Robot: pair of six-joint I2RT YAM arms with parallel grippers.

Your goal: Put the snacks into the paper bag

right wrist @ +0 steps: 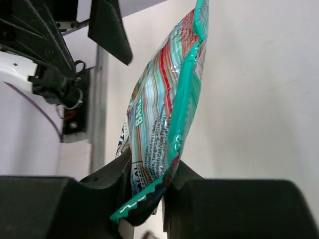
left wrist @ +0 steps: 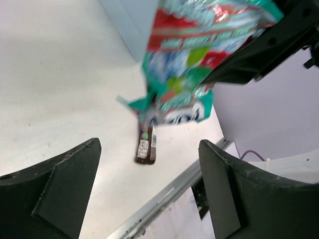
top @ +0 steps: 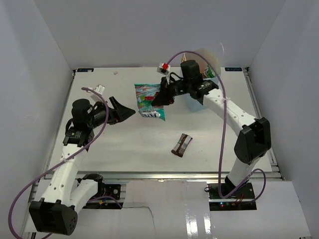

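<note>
My right gripper (top: 158, 99) is shut on the edge of the teal-green-red pouch (top: 148, 97) and holds it above the middle of the table. In the right wrist view the pouch (right wrist: 164, 109) stands up from between the closed fingers (right wrist: 197, 199). My left gripper (top: 130, 112) is open and empty, just left of the pouch; in its wrist view the pouch (left wrist: 194, 59) hangs ahead of the gripper (left wrist: 149, 191). The dark brown bar (top: 182, 145) lies on the table, also seen in the left wrist view (left wrist: 146, 144). The light-blue paper bag (top: 205, 59) stands at the back right, partly hidden by the right arm.
A white and blue patch (top: 151, 115) shows at the pouch's lower end; I cannot tell whether it is a separate pack. White walls close in the table on the left, back and right. A metal rail (top: 199, 174) runs along the table's near edge.
</note>
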